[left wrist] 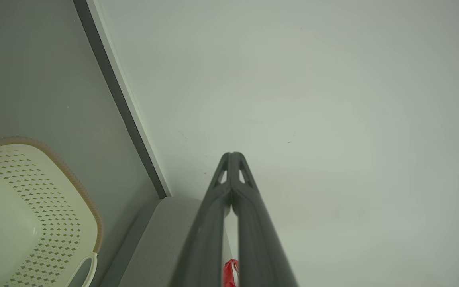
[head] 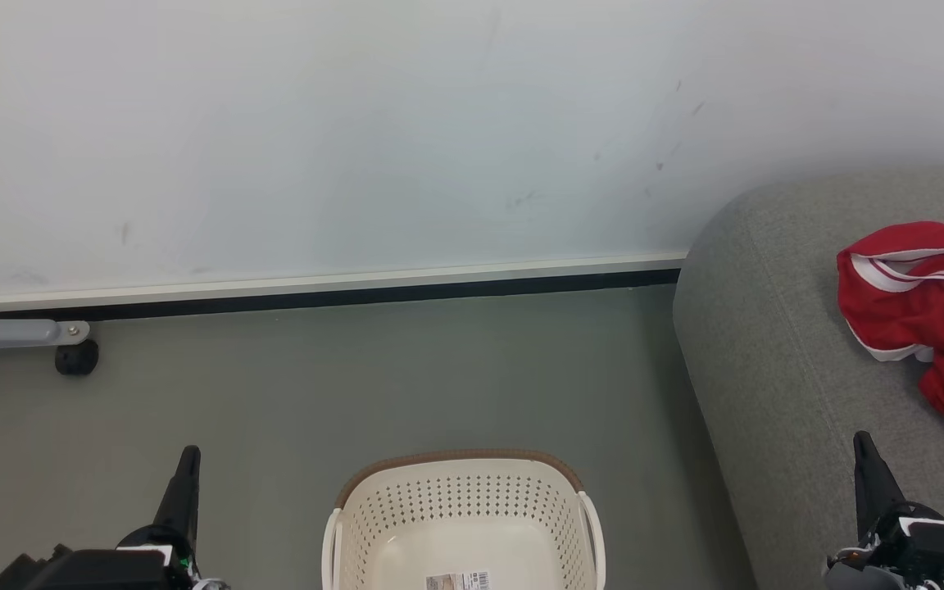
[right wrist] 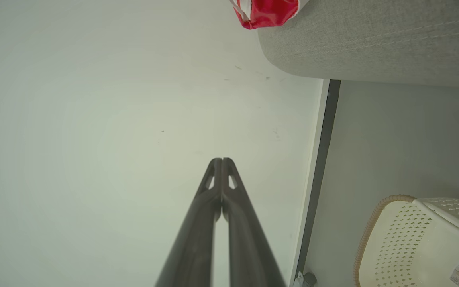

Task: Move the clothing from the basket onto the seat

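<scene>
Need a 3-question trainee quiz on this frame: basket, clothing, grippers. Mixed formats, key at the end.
1. True or false: what shows of the inside of the basket holds no clothing.
2. Multiple choice: the clothing lies A) in the basket B) on the seat C) in a gripper.
3. Fill in: the left gripper and the right gripper are both ____ and hold nothing.
Key: 1 true; 2 B; 3 shut.
</scene>
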{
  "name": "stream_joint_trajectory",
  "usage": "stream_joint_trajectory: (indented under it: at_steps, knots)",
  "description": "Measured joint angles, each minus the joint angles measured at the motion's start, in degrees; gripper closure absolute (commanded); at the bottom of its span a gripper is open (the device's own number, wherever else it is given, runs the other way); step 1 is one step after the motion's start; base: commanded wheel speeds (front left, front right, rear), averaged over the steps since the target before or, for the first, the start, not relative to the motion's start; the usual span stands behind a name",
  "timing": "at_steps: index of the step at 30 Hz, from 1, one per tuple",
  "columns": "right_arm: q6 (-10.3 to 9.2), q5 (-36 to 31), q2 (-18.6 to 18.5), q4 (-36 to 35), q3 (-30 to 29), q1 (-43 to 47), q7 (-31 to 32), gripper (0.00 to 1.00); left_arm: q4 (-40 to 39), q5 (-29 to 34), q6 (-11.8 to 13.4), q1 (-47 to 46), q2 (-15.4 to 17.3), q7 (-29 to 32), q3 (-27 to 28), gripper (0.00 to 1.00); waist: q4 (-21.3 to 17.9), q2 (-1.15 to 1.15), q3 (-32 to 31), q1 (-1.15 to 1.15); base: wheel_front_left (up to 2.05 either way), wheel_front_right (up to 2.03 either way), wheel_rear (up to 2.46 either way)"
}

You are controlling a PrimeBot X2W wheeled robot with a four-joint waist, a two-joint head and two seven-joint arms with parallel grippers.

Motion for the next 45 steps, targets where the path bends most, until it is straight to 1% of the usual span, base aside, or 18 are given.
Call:
stream_joint_trajectory:
  at_steps: [45]
  knots:
    - [0.0,0.0,0.0,0.0,0.0,0.0,0.0,1.0,0.0,0.0,0.0,0.0,0.0,0.0,0.0,1.0,0.0,0.0,0.0,0.0,0.0,0.0,0.0]
